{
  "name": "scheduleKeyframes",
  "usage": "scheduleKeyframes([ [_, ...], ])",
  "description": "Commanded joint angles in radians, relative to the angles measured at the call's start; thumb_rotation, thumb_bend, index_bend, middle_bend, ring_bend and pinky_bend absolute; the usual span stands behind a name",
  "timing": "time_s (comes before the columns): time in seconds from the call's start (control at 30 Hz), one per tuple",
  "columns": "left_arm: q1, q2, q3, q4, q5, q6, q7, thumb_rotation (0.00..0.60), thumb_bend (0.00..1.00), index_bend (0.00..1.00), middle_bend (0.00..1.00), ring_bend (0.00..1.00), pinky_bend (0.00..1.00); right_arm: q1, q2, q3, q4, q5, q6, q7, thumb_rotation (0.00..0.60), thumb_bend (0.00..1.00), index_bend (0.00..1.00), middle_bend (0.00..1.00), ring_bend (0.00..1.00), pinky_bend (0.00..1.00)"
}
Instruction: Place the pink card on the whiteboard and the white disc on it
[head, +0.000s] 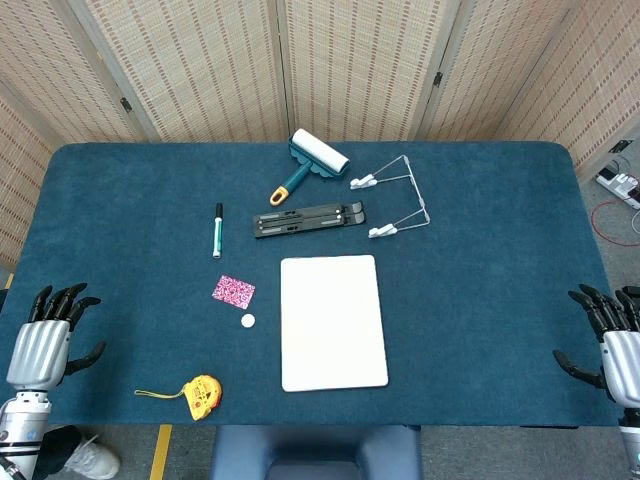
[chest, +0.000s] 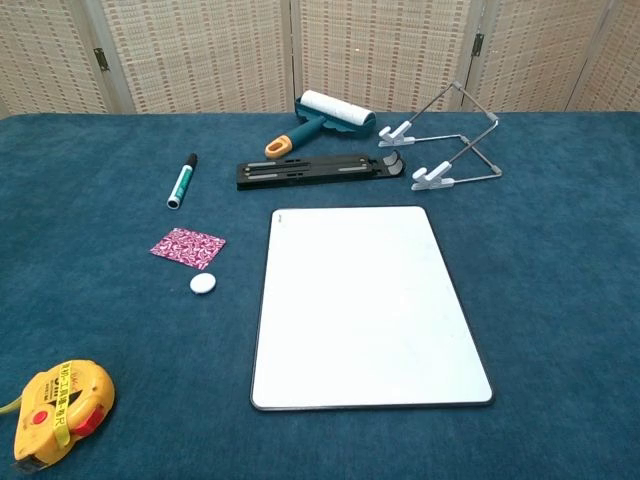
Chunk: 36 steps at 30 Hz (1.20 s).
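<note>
Pink card (chest: 188, 248) flat, just left of whiteboard (chest: 365, 305); white disc (chest: 203, 284) beside card's near edge, apart.

Left hand (head: 45, 335) at lower left of head view, fingers apart, holding nothing, right hand (head: 612, 340) at lower right, fingers apart, holding nothing, both hands well apart, neither visible in chest view
</note>
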<state>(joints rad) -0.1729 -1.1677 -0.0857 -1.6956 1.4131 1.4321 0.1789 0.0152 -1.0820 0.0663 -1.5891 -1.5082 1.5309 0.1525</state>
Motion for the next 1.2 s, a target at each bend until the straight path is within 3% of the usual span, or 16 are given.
scheduleKeyframes([
  [0.03,0.0,0.001,0.0,-0.003,0.003,0.002,0.003,0.6,0.3,0.29,0.15,0.15,0.0,0.0,-0.003,0.0,0.005,0.0,0.0,0.004,0.6,0.23,0.15,0.15,0.13,0.0],
  [0.77,-0.019,0.006,0.0,0.002,0.032,-0.011,-0.002,0.6,0.3,0.29,0.15,0.15,0.0,-0.005,0.001,-0.004,0.008,-0.017,0.016,0.01,0.6,0.23,0.15,0.15,0.14,0.0],
  [1.2,-0.21,-0.008,-0.036,0.101,0.16,-0.181,-0.069,0.6,0.31,0.3,0.15,0.16,0.0,0.0,0.009,-0.006,-0.009,-0.03,0.016,-0.007,0.6,0.23,0.15,0.15,0.14,0.0],
])
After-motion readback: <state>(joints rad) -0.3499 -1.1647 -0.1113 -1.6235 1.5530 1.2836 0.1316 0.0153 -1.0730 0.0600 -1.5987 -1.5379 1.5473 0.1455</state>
